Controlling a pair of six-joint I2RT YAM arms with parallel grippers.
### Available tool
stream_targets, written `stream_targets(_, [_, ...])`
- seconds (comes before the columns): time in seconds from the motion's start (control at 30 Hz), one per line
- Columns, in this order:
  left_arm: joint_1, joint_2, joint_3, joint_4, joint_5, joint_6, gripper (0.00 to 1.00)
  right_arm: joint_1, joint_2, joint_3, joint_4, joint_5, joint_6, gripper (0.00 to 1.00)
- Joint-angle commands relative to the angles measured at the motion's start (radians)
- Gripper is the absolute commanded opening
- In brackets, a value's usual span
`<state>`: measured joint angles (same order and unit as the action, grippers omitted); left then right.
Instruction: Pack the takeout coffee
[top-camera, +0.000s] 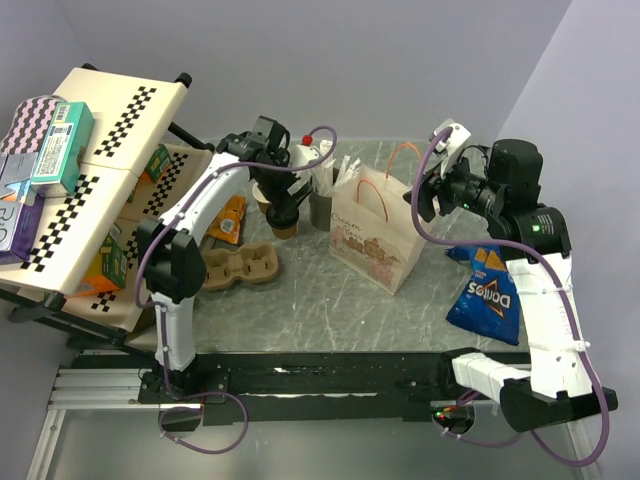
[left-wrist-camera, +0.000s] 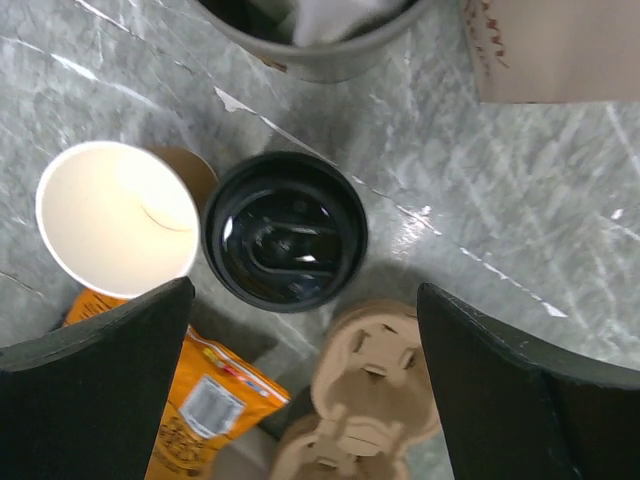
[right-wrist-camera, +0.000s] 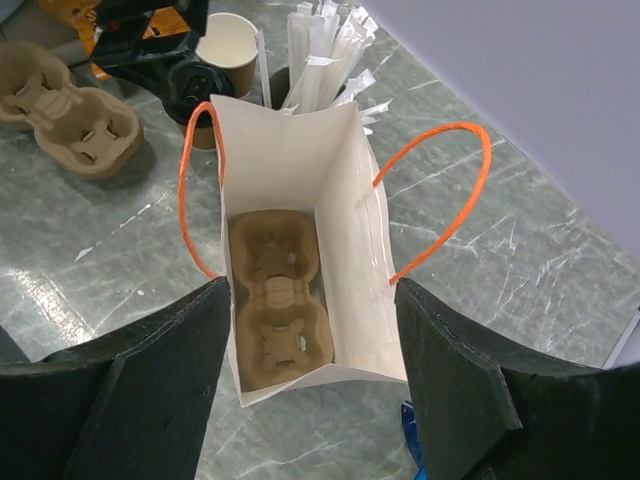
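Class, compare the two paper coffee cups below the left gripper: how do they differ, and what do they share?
The lidded cup is capped in glossy black; the open cup has no lid, so its white inside shows. In the left wrist view the lidded cup lies centred between the left gripper's fingers; the open cup lies off to one side. Both stand upright on the table, side by side.

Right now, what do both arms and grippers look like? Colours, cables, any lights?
Both the left arm and right arm have white shells with black joints, and a purple cable loops along each. A small green light glows on the right arm. The left gripper and right gripper have broad, matte black, wedge-shaped fingers.
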<state>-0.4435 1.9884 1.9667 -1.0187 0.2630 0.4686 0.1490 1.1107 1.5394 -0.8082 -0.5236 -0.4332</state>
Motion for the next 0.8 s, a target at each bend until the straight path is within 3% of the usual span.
stream_targets(0.0, [0.003, 0.081, 0.132, -0.116, -0.015, 0.07, 0.99, -0.014, -0.009, 0.03, 0.015, -0.036, 0.024, 0.73])
stream_targets(0.77, [0.003, 0.125, 0.109, -0.112, -0.053, 0.079, 0.99, -0.043, -0.017, -0.002, 0.017, -0.056, 0.024, 0.73])
